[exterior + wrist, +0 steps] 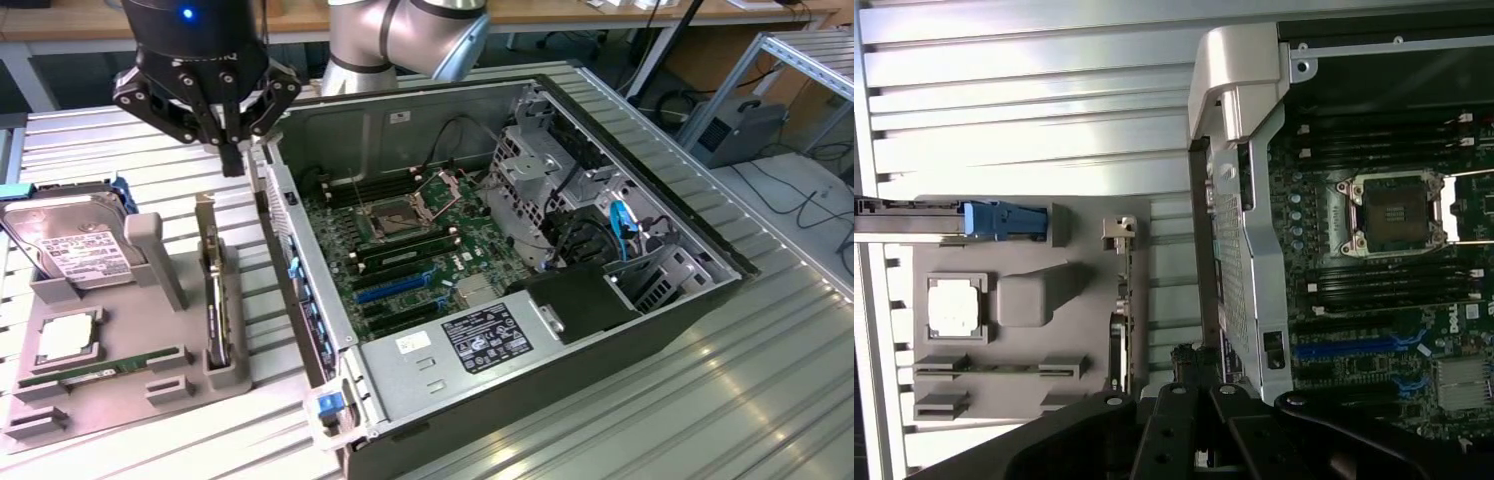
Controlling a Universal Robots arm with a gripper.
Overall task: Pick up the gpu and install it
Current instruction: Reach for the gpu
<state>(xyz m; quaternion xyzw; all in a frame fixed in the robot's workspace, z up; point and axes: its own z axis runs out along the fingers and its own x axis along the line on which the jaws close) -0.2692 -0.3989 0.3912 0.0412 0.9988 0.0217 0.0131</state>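
Grey plastic made up the tray that lay on the ribbed metal table, at the exterior view's left of the open computer case. The graphics card stood on its edge in a slot along the side of the tray nearest the case, with its silver end bracket at the far end, pointing up. It had not been lifted out, and nothing was touching it.

The claw hung above that far end of the card, near the bracket and close to the back corner of the case. Its black fingers were clenched together with nothing between them, and a clear gap showed between the fingertips and the top of the bracket. The silver robot arm rose behind the case.

On the same tray, a hard drive with a white label leaned in its holder on the side away from the case, with a blue part just behind it. Nearer the camera lay a square processor chip, and just beside that a thin green memory stick sat in its clips.

Inside the case the green motherboard lay bare, with its processor socket uncovered and its long slots unfilled. Black and blue cables ran along the drive bays at the exterior view's right.
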